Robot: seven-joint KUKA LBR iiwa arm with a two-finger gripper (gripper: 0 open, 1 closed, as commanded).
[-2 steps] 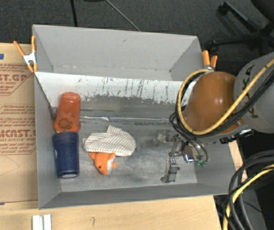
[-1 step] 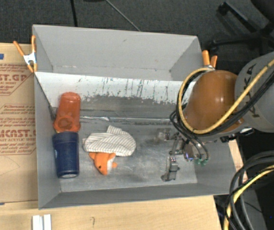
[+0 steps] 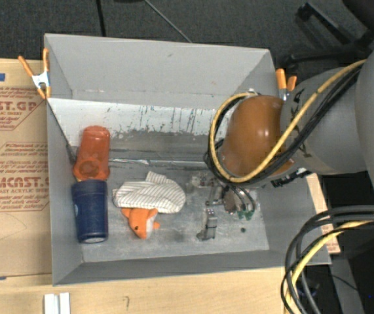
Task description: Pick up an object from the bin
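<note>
My gripper (image 3: 224,218) is low over the bare bin floor at the right, under the arm's orange dome. It stands open with nothing between its fingers. Closest to it, on its left, lies a white striped cloth (image 3: 150,193), crumpled near the middle of the bin. Just below the cloth sits a small orange toy fish (image 3: 140,220). The gripper touches neither of them.
Along the bin's left wall lie an orange bottle (image 3: 93,152) and, below it, a dark blue cylindrical cup (image 3: 90,210). The arm with its yellow and black cables covers the bin's right side.
</note>
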